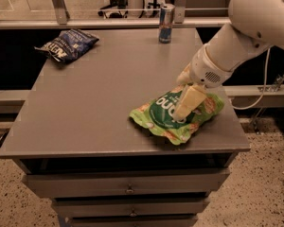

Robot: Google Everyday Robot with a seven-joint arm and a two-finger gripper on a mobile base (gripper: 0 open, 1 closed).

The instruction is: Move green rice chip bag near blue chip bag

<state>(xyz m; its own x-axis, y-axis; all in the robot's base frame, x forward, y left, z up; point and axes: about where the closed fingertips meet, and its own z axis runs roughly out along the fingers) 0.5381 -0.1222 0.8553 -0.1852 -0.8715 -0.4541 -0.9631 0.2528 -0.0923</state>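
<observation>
The green rice chip bag lies flat near the front right corner of the grey table, its dark green circle with white lettering facing up. My gripper reaches down from the white arm at the right and sits over the bag's right half, touching or just above it. The blue chip bag lies at the table's far left corner, well away from the green bag and the gripper.
A slim blue-and-silver drink can stands at the table's far edge, right of centre. The table has drawers below its front edge. A rail and posts run behind the table.
</observation>
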